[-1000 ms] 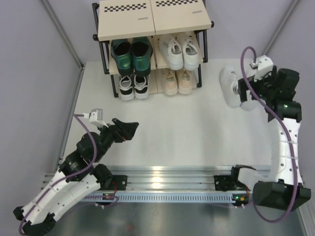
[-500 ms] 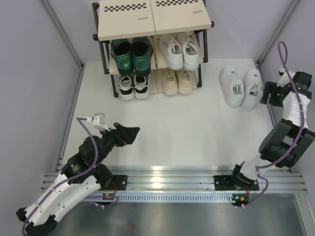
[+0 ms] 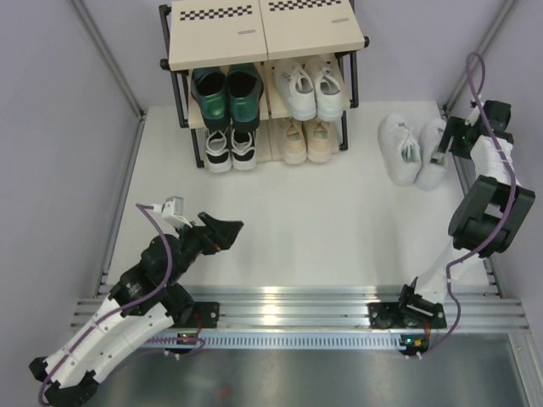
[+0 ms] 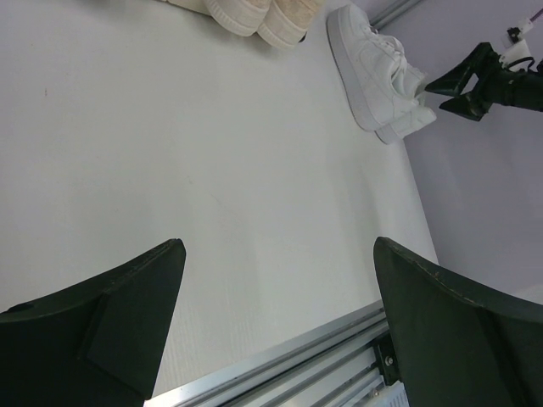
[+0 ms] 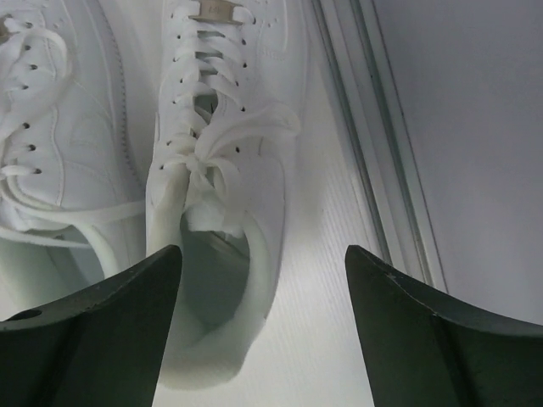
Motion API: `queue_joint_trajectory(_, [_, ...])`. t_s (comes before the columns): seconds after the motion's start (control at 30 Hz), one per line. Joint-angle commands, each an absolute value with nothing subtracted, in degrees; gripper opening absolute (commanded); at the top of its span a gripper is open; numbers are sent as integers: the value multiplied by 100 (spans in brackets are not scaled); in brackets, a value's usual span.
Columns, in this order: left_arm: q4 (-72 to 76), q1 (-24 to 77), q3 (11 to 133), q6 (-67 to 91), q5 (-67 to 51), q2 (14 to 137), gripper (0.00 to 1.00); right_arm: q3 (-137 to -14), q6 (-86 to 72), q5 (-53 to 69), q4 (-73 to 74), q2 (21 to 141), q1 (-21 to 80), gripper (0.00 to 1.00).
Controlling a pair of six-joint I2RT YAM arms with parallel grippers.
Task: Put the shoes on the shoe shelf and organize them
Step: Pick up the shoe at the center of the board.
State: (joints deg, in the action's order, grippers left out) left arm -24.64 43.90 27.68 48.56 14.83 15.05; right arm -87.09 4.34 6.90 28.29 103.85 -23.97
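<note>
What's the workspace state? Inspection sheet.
Surface: white tabletop.
Job's things: three-tier black-tube shoe shelf with beige boards holds glossy dark green heeled shoes, white lace sneakers, black-and-white lace sneakers, beige lace sneakers; second white sneaker pair on table, right.
Clutter: nothing seen.
Grippers: left gripper jaws open, empty; right gripper jaws open, over the rightmost white sneaker heel.
Cables: purple cables along both arms.
Surroundings: lilac walls, aluminium base rail.
</note>
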Motion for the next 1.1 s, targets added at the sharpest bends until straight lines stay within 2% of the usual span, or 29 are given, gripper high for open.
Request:
queue_joint_trajectory(0.0, [-2250,4368,2803,4922,1450,1573,98,-8956,132,37,2505,10774,-2171,77])
queue_joint_trajectory(0.13, [-2241,4377,2856,4931,1450,1722,98,-9087,228,-307,2391,11109,-2057,75])
queue_joint_trajectory(0.27, [-2058,4377,2892,4939,1363,1995,98,-9342,360,-492,2434,11644,-1978,68])
queue_joint_trajectory(0.37, [-1882,4377,2900,4948,1292,2188,97,-9562,474,-528,2557,11900,-1951,56])
queue_joint_trajectory(0.47, [-1688,4377,2795,4948,1204,2338,97,-9423,650,-413,2558,11962,-1951,25])
queue_joint_trajectory(0.5, [-1513,4377,2743,4948,1134,2373,98,-9309,685,-387,2497,11805,-1951,9])
queue_joint_trajectory(0.53, [-1381,4377,2638,4948,1073,2451,98,-9020,720,-352,2313,11665,-1977,0])
queue_joint_trajectory(0.73, [-695,4377,2654,4860,414,3128,97,-7736,843,-132,1618,10118,-2162,0])
queue_joint_trajectory(1.07, [202,4377,2716,4878,-165,3639,97,-6566,1177,623,1915,7554,-2373,0])
